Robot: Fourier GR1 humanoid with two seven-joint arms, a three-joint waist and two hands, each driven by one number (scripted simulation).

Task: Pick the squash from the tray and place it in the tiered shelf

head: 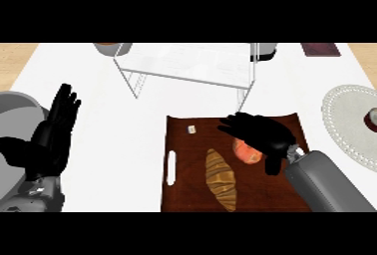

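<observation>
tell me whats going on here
The robot's right hand is over the orange squash on the brown tray, fingers curling above it but not clearly gripping. A croissant lies beside it. The tiered shelf stands behind the tray. The left hand rests open at the left.

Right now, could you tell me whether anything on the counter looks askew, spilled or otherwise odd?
Nothing stands out. The brown tray sits flat, holding a croissant, the orange squash under the right robot hand, and a small pale item. The tiered shelf stands upright.
</observation>
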